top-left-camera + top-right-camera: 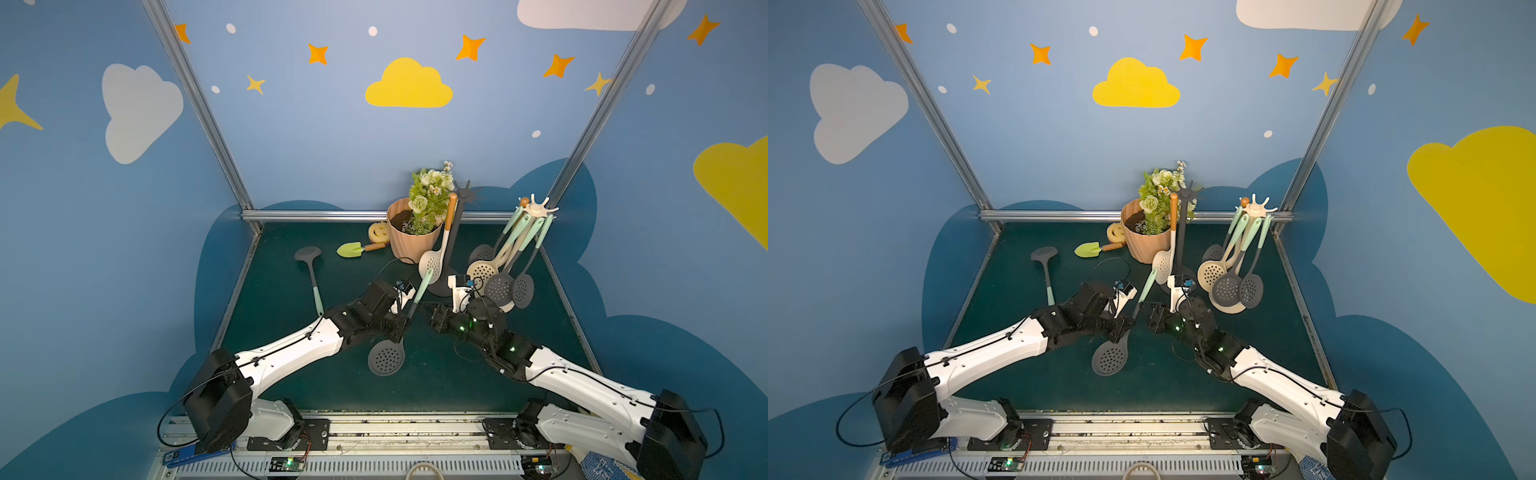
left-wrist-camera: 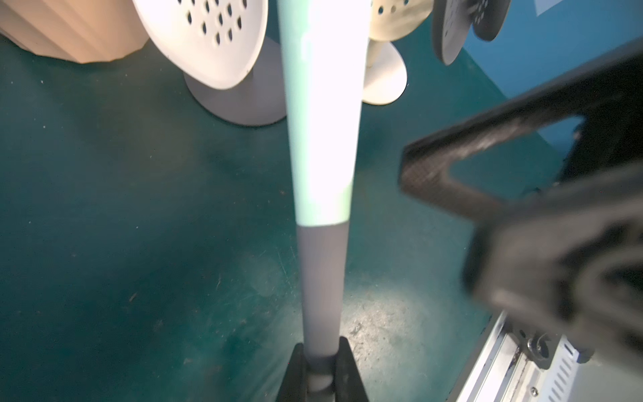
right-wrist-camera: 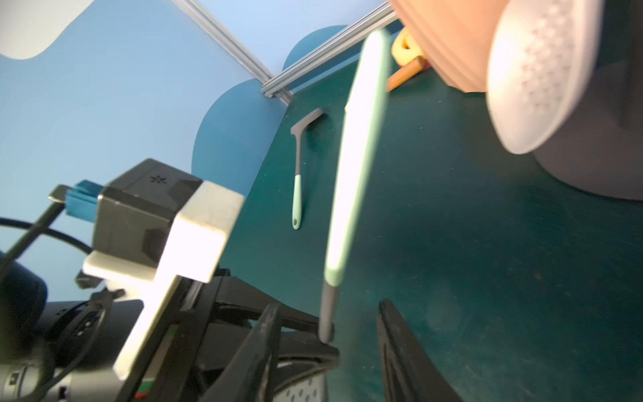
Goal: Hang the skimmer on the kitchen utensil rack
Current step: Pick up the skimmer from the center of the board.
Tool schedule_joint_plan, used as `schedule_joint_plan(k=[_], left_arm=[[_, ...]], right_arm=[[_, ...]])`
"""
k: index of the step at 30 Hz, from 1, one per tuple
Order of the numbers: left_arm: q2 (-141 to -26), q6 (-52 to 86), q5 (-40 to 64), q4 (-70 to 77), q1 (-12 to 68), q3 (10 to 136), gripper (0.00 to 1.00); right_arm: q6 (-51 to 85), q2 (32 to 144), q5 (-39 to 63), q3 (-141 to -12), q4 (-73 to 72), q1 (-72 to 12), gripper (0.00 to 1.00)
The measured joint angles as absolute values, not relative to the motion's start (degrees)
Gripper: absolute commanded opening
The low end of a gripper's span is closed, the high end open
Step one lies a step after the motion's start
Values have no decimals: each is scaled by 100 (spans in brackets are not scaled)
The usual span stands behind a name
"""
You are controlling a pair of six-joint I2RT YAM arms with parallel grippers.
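A skimmer (image 1: 386,357) with a grey perforated head and a mint handle (image 2: 322,139) is held tilted above the green table, head low and handle pointing up toward the racks. My left gripper (image 1: 409,318) is shut on its grey shaft (image 2: 322,296). My right gripper (image 3: 328,304) is open, and the shaft is not yet between its fingers. Behind stands a dark grey rack (image 1: 467,193) with one white skimmer (image 1: 432,262) hanging from it. To its right a cream rack (image 1: 536,208) carries several skimmers.
Another grey skimmer (image 1: 309,270) lies flat on the table at the back left. A peach flower pot (image 1: 411,241), a green trowel (image 1: 353,248) and a yellow sponge (image 1: 379,232) sit near the back wall. The racks' round bases (image 2: 243,104) stand close ahead of both grippers.
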State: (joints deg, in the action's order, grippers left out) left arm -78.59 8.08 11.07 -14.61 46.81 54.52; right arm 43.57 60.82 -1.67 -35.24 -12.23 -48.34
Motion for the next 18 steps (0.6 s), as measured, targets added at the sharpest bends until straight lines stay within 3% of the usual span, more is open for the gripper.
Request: schedule_joint_plan(k=[13, 15, 18], left_arm=[[-7496, 884, 1197, -1186, 4696, 5452, 8], [-7494, 884, 1251, -1160, 4696, 5450, 9], [-7494, 886, 1337, -1092, 4707, 5430, 10]], right_arm=[[4294, 6901, -403, -4029, -1455, -4945, 42], [4233, 6973, -401, -4128, -1485, -4943, 38], [4108, 7043, -384, -4285, -1533, -4932, 21]])
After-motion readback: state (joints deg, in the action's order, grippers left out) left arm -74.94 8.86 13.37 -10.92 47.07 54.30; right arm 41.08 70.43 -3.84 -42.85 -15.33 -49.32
